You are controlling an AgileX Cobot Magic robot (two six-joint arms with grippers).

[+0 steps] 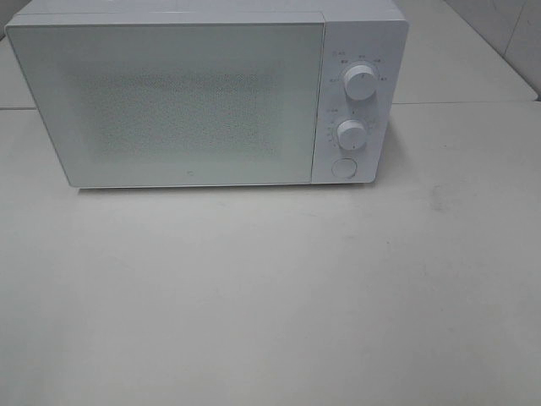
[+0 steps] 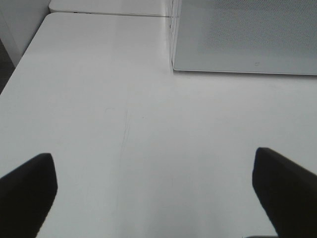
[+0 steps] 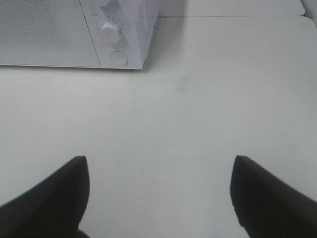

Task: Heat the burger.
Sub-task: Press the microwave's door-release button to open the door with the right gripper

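Observation:
The burger is out of view in every frame. A white microwave (image 1: 203, 93) stands at the back of the white table (image 1: 270, 296) with its door shut; two knobs and a round button sit on its right panel. My left gripper (image 2: 153, 198) hangs open over bare tabletop, short of the microwave's door corner (image 2: 242, 39). My right gripper (image 3: 158, 198) is also open with nothing between its fingers, facing the microwave's knob panel (image 3: 116, 37) from a distance. Neither arm shows in the exterior high view.
The microwave's upper knob (image 1: 362, 78), lower knob (image 1: 351, 133) and round button (image 1: 343, 167) face the front. A table seam runs behind the microwave. A faint smudge (image 1: 439, 199) marks the table at the right.

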